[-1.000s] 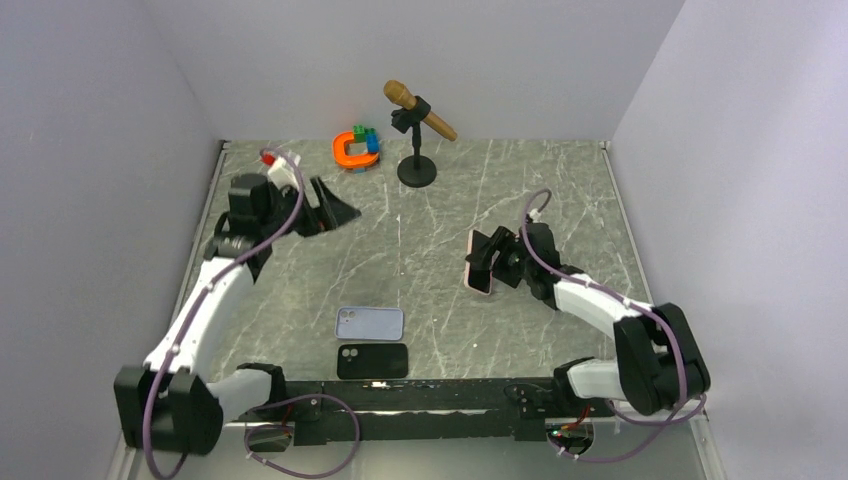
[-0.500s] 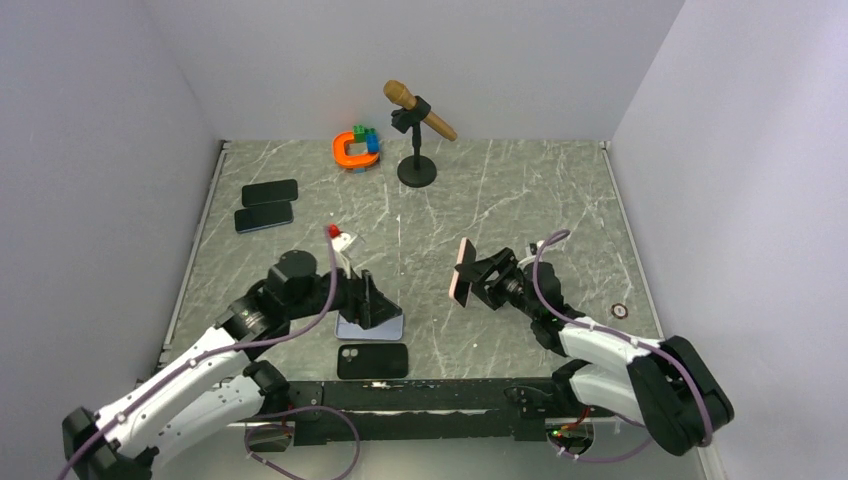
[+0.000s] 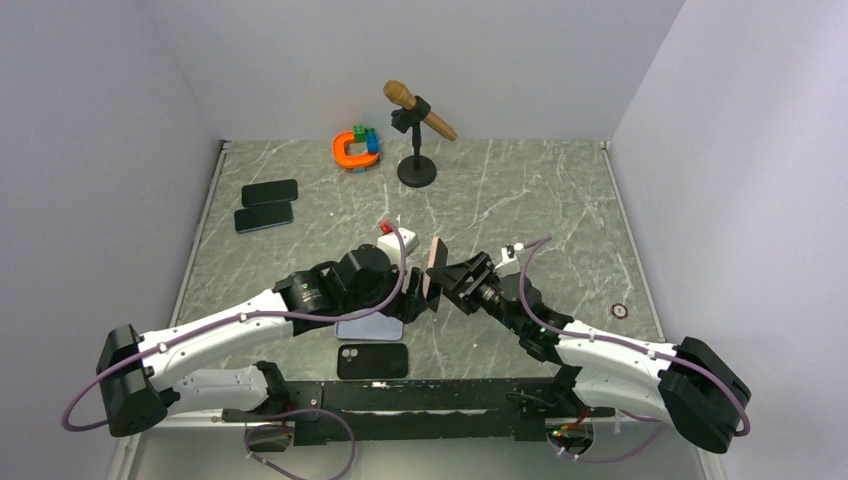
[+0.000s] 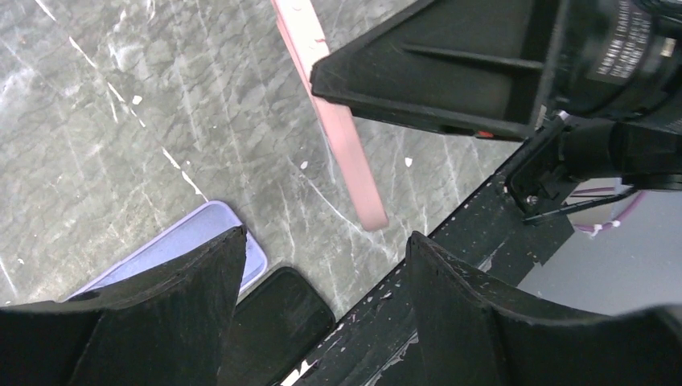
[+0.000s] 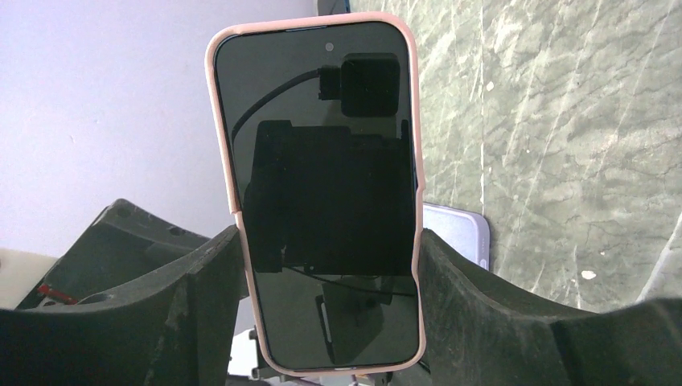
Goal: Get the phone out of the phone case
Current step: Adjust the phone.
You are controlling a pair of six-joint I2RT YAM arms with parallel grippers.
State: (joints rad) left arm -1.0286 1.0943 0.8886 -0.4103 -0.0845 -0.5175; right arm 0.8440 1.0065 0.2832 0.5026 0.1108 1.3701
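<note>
The phone (image 5: 330, 201), black screen facing the right wrist camera, sits in a pink case (image 5: 223, 121). My right gripper (image 5: 330, 237) is shut on its long sides and holds it upright above the table. In the top view the cased phone (image 3: 432, 268) is near the table's middle, with the right gripper (image 3: 452, 278) to the right of it. My left gripper (image 3: 415, 300) is right beside it. In the left wrist view the pink case (image 4: 338, 129) shows edge-on. Its lower end hangs just beyond the gap of the left gripper (image 4: 326, 235), which is open and empty.
A lavender case (image 3: 372, 328), partly under the left arm, and a black phone (image 3: 372, 360) case lie near the front rail. Two dark phones (image 3: 268, 191) lie at the back left. A microphone on a stand (image 3: 417, 120) and an orange ring with blocks (image 3: 355, 150) stand at the back.
The left arm swung from the back left to the centre, uncovering the two dark phones. The right gripper carried the cased phone left and nearer, up against the left gripper.
</note>
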